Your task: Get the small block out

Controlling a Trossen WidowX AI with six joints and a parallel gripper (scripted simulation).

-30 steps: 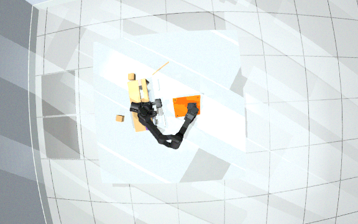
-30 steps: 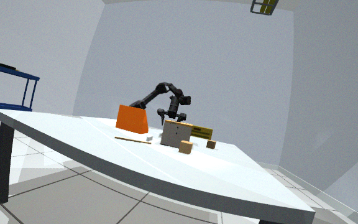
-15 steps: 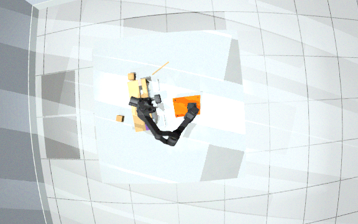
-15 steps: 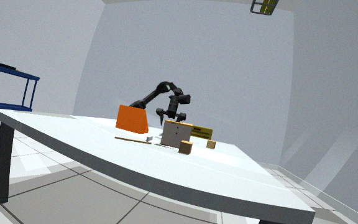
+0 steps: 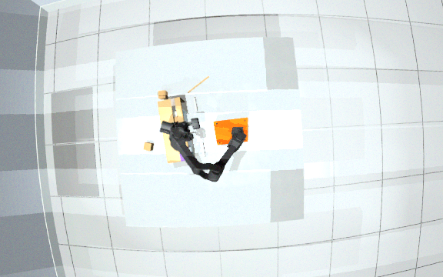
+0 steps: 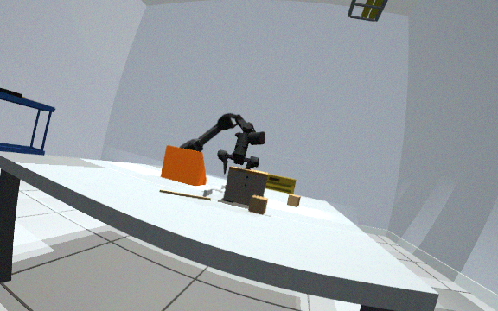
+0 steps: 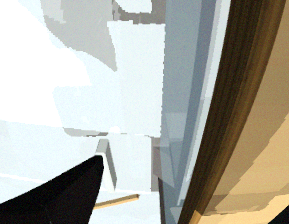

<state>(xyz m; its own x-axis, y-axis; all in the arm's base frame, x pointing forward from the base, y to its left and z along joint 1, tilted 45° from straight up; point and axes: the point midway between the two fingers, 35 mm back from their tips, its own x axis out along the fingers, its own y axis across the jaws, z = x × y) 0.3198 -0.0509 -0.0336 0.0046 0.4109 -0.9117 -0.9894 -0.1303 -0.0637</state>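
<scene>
The black parallel-jaw end effector (image 6: 237, 163) was seen spread wide, with nothing held between its fingers. It hung over the top of the tan, clear-fronted box (image 6: 245, 185), one finger (image 6: 223, 163) pointing down beside the box's clear front side, the other over the box's top. Whether either finger touched the box could not be told. In the wrist view a dark finger (image 7: 51, 212) filled the lower left corner, and the box's tan wall (image 7: 257, 149) ran up the right side, with the pale desk (image 7: 35, 76) seen between them.

A small purple patch (image 5: 182, 158), which may have been the small block, was glimpsed in the top view at the box's end nearer the black arm's elbow (image 5: 211, 174), mostly covered by the arm. It lay under the forearm, away from the fingers. It could not be made out in the exterior or wrist views, and whether it sat on the shelf could not be told.

Two small tan cubes (image 6: 258, 204) (image 6: 293, 199) lay on the white desk (image 6: 145, 203) near the box, and a thin wooden stick (image 6: 185, 194) lay in front of the orange wedge-shaped base cover (image 6: 183, 165).
</scene>
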